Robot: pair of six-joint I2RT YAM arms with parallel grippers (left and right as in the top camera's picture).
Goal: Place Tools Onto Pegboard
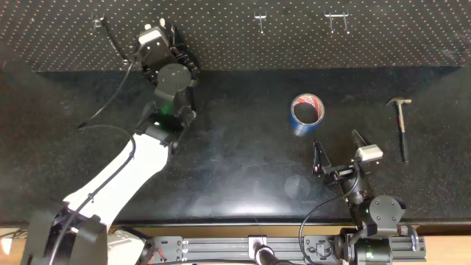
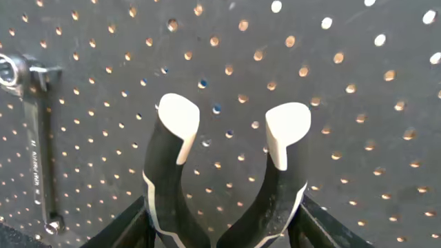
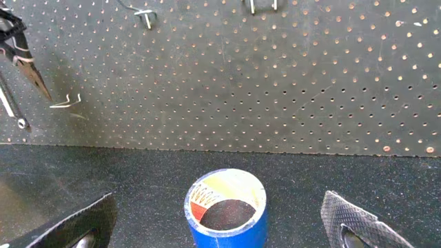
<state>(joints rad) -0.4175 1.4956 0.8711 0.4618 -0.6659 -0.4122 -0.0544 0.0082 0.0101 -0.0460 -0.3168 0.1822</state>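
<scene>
A silver wrench [image 2: 34, 145] hangs from a hook on the black pegboard [image 2: 344, 89]. My left gripper [image 2: 233, 127] is held close to the board beside the wrench, closed on a pair of pliers with white-tipped handles. From above, the left gripper [image 1: 168, 37] sits against the pegboard's left part. A blue tape roll [image 1: 307, 112] stands on the black table, and a hammer [image 1: 401, 126] lies at the right. My right gripper [image 1: 337, 149] is held still near the front, open, facing the tape roll [image 3: 226, 207], which stands a short way beyond its fingers [image 3: 355, 220].
Bare metal hooks [image 1: 260, 22] [image 1: 337, 22] stick out of the pegboard's upper middle and right. The dark pointed pliers are held in my left gripper at the board's left, with a loose-looking wire hook [image 3: 65, 103] beside them. The table [image 1: 235, 162] is bare between the arms except for the tape roll.
</scene>
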